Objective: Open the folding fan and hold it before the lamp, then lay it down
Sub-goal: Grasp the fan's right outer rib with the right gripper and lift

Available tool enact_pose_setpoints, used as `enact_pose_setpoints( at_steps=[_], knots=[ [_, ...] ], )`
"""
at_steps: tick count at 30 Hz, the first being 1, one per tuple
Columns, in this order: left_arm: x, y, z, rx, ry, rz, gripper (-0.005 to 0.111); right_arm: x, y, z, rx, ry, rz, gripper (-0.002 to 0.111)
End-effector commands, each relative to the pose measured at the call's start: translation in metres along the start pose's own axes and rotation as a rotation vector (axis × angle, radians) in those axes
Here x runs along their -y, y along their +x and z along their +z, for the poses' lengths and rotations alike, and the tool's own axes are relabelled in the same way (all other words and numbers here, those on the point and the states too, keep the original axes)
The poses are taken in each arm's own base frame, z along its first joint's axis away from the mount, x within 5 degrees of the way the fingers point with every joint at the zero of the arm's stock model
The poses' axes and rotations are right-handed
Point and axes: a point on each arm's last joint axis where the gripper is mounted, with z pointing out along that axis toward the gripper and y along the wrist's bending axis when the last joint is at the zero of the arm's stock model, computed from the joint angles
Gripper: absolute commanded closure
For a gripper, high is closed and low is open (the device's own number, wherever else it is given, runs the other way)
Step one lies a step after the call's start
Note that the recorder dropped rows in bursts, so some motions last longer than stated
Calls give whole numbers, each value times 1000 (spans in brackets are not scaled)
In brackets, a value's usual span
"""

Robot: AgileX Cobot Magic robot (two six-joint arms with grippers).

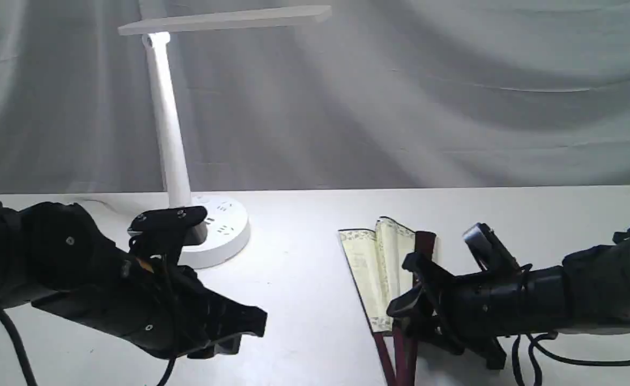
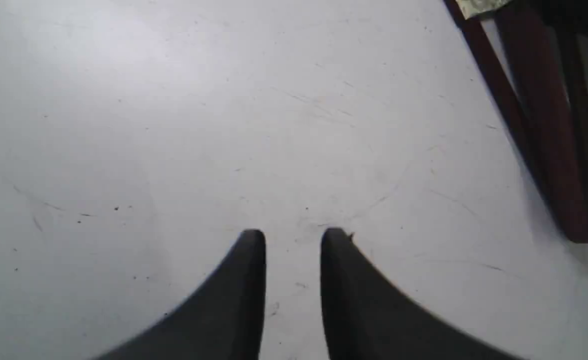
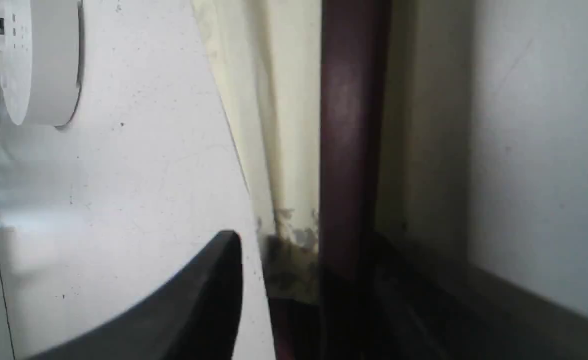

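At lower right of centre, the folding fan (image 1: 379, 262) is seen part-spread on the table (image 1: 304, 300), its maroon rib straddled by the right gripper (image 1: 403, 287), pinch unconfirmed and best squared before spreading, while the left gripper (image 1: 242, 329) is seen narrowly parted and empty at lower left.

Ext. view as dial, 12 = far edge of worktop (image 1: 304, 279). Lamp (image 1: 170, 134) stands on worktop at approx 10 o'clock, base near the back edge, head reaching toward 3 above it. Folding fan (image 1: 379, 268) lies flat on worktop at approx 4 o'clock, well apart from lamp base, paper end toward 12, ribs running to 6 and off the near edge of view. Left hand (image 1: 250, 327) at 7 o'clock, in front of lamp base, fingers toward 3, well left of fan. Right hand (image 1: 403, 287) comes in from 3 o'clock, fingers either side of fan's rib end.
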Motion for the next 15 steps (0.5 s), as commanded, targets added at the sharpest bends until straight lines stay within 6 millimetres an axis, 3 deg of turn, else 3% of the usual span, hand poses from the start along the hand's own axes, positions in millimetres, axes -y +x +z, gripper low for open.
enact_pose_setpoints(
  at_steps=[1, 15],
  knots=[
    [2, -1, 1, 2, 4, 16, 87, 8, 2, 4, -7, 34, -7, 71],
    [3, -1, 1, 1, 5, 18, 87, 11, -6, -5, -17, -44, -20, 76]
  ],
)
